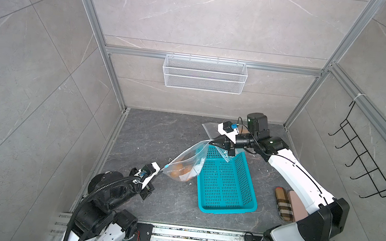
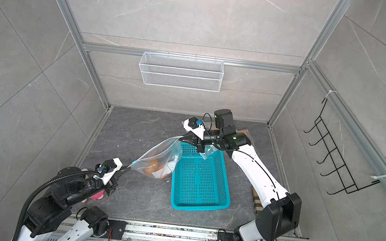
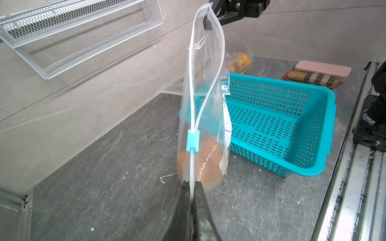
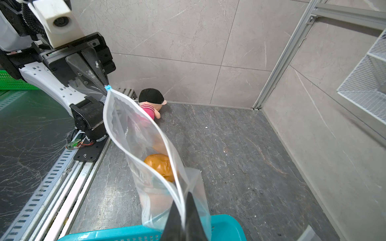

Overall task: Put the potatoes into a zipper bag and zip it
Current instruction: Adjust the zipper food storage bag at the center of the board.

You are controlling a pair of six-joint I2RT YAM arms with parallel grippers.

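Left wrist view, bottom edge: the jaws of the left gripper (image 3: 191,184) are pressed together on the white zip track at one end of the zipper bag (image 3: 208,104). The blue slider (image 3: 193,140) sits on the track just beyond the jaw tips. From there the two lips part and run to the top of the frame, where the jaws of the right gripper (image 3: 211,14) pinch the other end. The mouth is thus unzipped along nearly its whole length.

In both top views the bag's long axis slants from the left gripper (image 1: 162,169) at lower left up to the right gripper (image 1: 214,143) at upper right. The slider lies far nearer the left arm, so closure would have it travel toward the right gripper.

The potatoes (image 3: 211,164) lie in the bag's sagging belly, beside the teal basket (image 3: 330,100), which holds none.

Periphery: a plush toy (image 4: 151,102) lies on the worktop (image 3: 125,167) against the wall, and two spectacle cases (image 3: 311,78) lie beyond the basket.

Not resolved: the potato count, blurred by film and print; whether the bag's underside touches the worktop; and the contents of a second bag (image 3: 240,62) at the rear.
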